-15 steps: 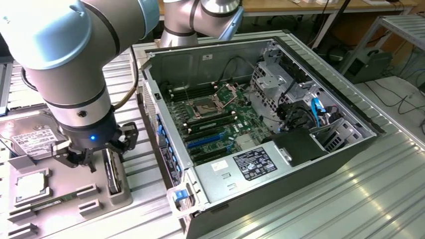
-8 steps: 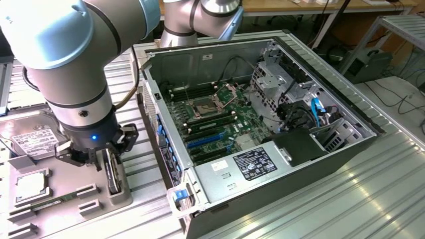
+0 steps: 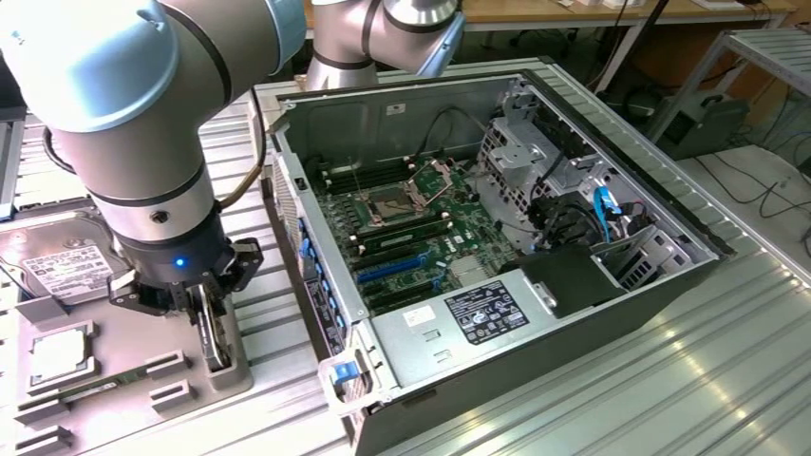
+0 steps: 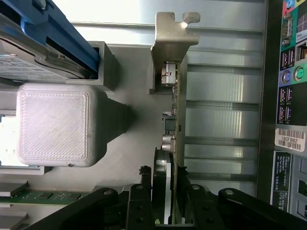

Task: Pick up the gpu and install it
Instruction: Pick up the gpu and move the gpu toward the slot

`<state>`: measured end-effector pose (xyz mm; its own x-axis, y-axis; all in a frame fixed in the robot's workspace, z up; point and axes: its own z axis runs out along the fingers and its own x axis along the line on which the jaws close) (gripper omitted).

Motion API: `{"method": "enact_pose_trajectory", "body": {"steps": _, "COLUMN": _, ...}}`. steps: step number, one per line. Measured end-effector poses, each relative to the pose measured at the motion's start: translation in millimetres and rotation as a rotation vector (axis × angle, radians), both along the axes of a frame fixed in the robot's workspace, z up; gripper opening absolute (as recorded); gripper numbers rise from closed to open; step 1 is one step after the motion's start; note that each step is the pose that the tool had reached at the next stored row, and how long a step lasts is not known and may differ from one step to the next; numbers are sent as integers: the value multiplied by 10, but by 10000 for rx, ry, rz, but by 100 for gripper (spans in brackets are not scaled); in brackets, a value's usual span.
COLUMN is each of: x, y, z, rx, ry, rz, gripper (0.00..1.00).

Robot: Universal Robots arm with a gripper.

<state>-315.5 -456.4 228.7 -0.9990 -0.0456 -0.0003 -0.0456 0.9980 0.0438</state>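
**Exterior view.** The claw (image 3: 205,302), at the end of the arm (image 3: 127,123), points straight down onto a grey fixture tray (image 3: 133,347). Just beside the claw, on the exterior view's right, stands the open computer case (image 3: 533,104), its motherboard (image 3: 419,228) exposed. On the claw's other side, near it, a hard drive (image 3: 57,266) lies in the tray.

**Wrist view.** The gpu (image 4: 179,115) stands on edge in the tray, directly inside the claw's gap. Its silver bracket (image 4: 169,43) is at the end farthest from the claw, against a grey post. The claw straddles the card's near end, drawn in close to both faces. It presses on the card. A grey block (image 4: 53,124) stands near the claw, beside the card.
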Motion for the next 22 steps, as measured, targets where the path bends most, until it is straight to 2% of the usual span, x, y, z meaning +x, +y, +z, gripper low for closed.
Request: {"method": "enact_pose_trajectory", "body": {"steps": 22, "x": 35, "y": -2, "z": -2, "rx": -1, "ry": -3, "rz": 0, "gripper": 34}}
